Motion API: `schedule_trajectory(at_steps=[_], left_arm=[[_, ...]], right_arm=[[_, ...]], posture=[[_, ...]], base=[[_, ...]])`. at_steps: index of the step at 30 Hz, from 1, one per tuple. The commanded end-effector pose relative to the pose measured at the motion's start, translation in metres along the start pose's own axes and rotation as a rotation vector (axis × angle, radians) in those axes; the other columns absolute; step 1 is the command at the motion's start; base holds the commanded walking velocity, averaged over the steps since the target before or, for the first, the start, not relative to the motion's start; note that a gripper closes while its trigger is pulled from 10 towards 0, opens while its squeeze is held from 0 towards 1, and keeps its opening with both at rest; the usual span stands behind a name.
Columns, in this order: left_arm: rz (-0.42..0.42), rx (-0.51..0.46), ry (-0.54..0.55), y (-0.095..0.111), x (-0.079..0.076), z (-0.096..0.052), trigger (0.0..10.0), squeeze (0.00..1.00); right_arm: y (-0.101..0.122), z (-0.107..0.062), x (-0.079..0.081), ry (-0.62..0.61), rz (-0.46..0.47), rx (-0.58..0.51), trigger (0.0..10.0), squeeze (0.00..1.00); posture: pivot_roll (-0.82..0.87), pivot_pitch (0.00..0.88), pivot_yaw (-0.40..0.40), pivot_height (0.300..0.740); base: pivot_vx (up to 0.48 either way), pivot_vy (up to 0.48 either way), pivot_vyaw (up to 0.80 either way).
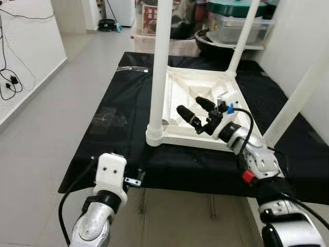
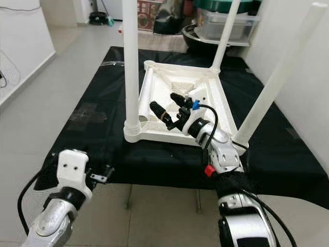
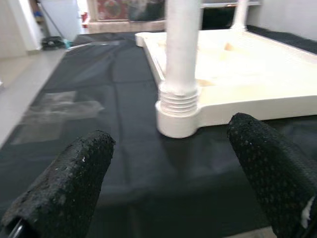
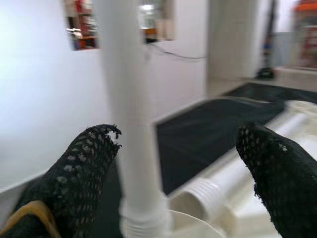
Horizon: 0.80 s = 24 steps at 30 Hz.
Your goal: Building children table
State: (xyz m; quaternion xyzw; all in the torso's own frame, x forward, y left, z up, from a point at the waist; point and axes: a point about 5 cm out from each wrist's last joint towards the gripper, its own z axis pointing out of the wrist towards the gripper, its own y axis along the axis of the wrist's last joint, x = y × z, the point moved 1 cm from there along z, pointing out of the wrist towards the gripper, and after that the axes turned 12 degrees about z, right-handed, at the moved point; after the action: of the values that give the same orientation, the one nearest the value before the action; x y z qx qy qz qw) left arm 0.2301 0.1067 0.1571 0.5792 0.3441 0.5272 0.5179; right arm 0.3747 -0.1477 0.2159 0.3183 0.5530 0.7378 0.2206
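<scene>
A white plastic children's table (image 1: pixel 180 139) lies upside down on a black cloth (image 1: pixel 118 128). Three white legs stand up from its corners: the near-left leg (image 1: pixel 159 67), the far-right leg (image 1: pixel 247 36) and the near-right leg (image 1: pixel 298 98). Another leg (image 2: pixel 146 92) lies loose inside the tabletop along its left rim. My right gripper (image 1: pixel 195 109) hovers open over the tabletop's underside, just right of the near-left leg (image 4: pixel 129 99), holding nothing. Low at the cloth's front edge, my left gripper (image 3: pixel 171 144) is open and empty, facing that leg's threaded base (image 3: pixel 178 94).
Storage boxes and a dark pot (image 1: pixel 236 20) crowd a raised surface behind the cloth. A white wall with cables (image 1: pixel 10 82) runs along the left, with grey floor (image 1: pixel 67 87) between. A small metal bracket (image 1: pixel 134 180) sits on my left gripper.
</scene>
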Motion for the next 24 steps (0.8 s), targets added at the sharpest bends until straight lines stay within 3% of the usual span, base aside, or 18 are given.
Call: schedule_trajectory(at_steps=[1, 8, 14, 24], left_arm=[[-0.02, 0.001, -0.04, -0.001, -0.009, -0.002, 10.0, 0.0], [-0.021, -0.006, -0.078, 0.0, -0.017, -0.002, 10.0, 0.0], [-0.031, -0.02, -0.075, 0.005, -0.018, -0.001, 10.0, 0.0], [-0.036, -0.023, -0.076, 0.007, -0.019, -0.002, 10.0, 0.0]], right_arm=[[0.0, 0.007, 0.003, 0.051, -0.001, 0.007, 10.0, 0.0], [0.008, 0.027, 0.018, 0.162, -0.002, -0.012, 10.0, 0.0], [0.009, 0.045, 0.026, 0.181, 0.009, -0.04, 10.0, 0.0], [0.009, 0.059, 0.03, 0.149, 0.006, -0.065, 10.0, 0.0]], posture=[[0.11, 0.036, -0.075, 0.74], [0.12, 0.041, -0.08, 0.74], [0.12, 0.055, -0.091, 0.74], [0.12, 0.067, -0.094, 0.74]], base=[[0.0, 0.0, 0.0], [0.0, 0.0, 0.0], [0.0, 0.0, 0.0], [0.0, 0.0, 0.0]])
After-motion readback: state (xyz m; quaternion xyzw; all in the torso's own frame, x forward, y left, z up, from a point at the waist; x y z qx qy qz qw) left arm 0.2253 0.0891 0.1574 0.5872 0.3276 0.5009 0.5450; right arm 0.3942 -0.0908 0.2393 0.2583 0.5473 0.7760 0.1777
